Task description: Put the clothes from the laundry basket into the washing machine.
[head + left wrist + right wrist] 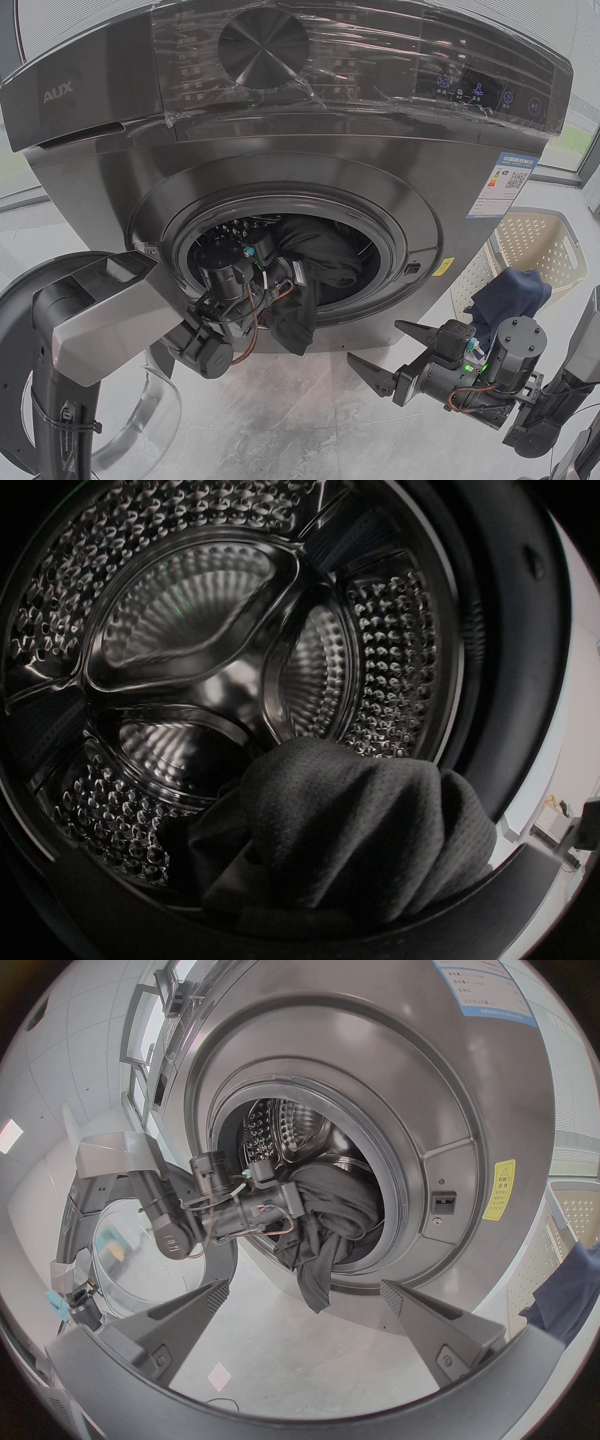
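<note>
While black knit cloth [315,256] is draped from the dimpled drum [387,667], the left gripper [278,269] has hold of it. The right gripper [374,340] is spread wide, empty.

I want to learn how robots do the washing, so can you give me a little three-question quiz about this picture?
1. True or false: the black garment lies fully inside the drum.
2. Pick one. The right gripper is: A) open and empty, B) shut on a sock, C) shut on a towel.
3. Fill in the gap: the dark blue garment rests on the ____.

Key
1. False: part of it hangs outside.
2. A.
3. laundry basket.
</note>
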You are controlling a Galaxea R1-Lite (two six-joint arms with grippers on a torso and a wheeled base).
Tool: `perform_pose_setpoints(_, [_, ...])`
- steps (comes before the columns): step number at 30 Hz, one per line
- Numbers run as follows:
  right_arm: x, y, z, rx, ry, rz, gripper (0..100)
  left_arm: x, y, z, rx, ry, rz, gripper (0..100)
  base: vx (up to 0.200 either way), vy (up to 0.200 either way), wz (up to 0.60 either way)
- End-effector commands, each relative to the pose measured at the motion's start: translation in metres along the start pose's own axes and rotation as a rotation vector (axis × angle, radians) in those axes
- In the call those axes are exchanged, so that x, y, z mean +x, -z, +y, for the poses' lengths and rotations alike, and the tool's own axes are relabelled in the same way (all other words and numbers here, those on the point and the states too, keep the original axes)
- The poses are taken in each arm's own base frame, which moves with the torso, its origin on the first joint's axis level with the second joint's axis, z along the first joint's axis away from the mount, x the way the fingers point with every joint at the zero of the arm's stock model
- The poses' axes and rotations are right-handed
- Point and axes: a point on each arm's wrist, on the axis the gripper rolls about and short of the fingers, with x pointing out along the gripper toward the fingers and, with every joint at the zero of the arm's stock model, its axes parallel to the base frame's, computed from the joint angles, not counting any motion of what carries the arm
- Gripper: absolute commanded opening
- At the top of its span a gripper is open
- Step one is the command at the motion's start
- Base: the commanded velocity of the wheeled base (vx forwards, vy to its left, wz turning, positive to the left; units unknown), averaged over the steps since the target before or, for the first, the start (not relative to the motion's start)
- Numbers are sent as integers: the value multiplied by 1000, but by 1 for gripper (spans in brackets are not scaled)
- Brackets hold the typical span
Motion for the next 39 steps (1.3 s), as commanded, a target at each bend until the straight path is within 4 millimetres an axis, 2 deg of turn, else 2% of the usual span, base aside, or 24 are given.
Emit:
perform_pose_setpoints(1, [0,1,1,-1,-5,6,100,35,15,12,3,-53,19,0,0,0,0])
perform_pose_setpoints(5, [0,1,1,-1,-5,6,100,53,18,15,5,-74,10,0,0,0,0])
perform_pose_setpoints(10, [0,2,1,-1,-4,7,100,76,22,28,6,-155,-32,0,0,0,0])
perform_pose_setpoints(17, [1,2,1,-1,-2,9,100,80,20,34,4,-189,-31,0,0,0,0])
perform_pose_setpoints(18, [1,2,1,-1,-2,9,100,80,20,34,4,-189,-31,100,0,0,0])
perform_pose_setpoints(20, [1,3,0,-1,0,10,100,76,22,32,-4,-188,0,100,0,0,0])
perform_pose_setpoints(27, [2,2,0,-1,0,9,100,48,4,19,-20,-172,240,100,0,0,0])
perform_pose_setpoints(31, [2,2,1,-1,-1,6,100,38,11,19,-20,-152,361,100,0,0,0])
perform_pose_setpoints(35, [3,2,1,1,-3,3,100,36,22,22,-3,-159,407,100,0,0,0])
perform_pose_setpoints(36, [3,1,1,-1,-3,1,100,37,26,23,0,-159,414,0,0,0,0])
perform_pose_setpoints(39, [4,1,1,-1,-3,-2,100,40,33,24,1,-159,419,0,0,0,0])
